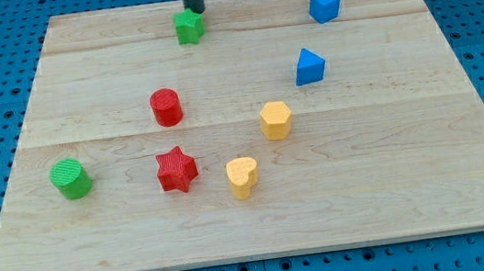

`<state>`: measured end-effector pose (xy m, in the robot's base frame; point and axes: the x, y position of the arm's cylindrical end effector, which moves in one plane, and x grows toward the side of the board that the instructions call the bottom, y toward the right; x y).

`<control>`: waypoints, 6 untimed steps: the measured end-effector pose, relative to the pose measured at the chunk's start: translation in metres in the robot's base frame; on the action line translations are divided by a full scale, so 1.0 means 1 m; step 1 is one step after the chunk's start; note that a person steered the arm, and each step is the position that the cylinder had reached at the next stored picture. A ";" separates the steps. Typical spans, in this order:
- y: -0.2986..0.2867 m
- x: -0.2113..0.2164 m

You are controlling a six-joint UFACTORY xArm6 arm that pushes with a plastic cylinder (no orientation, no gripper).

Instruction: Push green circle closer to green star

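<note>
Green circle (70, 178) sits way over at the view's left, low on the wooden board (414, 179), on its own — the nearest thing to it is the red star (177, 169), off to its right with a clear gap between them. The green star (190, 26) is well apart from it, up near the view's top edge of the board, a bit left of centre.

My tip (194, 11) is right at the green star, coming down from the top of the frame and ending at the star's upper back edge — looks like it's touching or just about, can't say for sure from this angle. It's only a plain dark rod, so nothing is clamped or held; it's on the move right by that block.

Rest of the board: a red cylinder (165, 106) above the red star, a yellow heart (242, 176) and a yellow hexagon (275, 119) around the middle, and two blue blocks at the view's right, a blue triangle-ish one (309, 66) below a blue chunky one (324, 4) whose shape I can't quite make out.
</note>
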<state>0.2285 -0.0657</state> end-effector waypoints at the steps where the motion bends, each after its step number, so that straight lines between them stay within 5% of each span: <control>1: -0.005 0.049; 2: -0.014 0.045; 3: -0.128 0.075; 4: -0.150 0.148; 6: -0.096 0.252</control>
<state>0.4802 -0.1614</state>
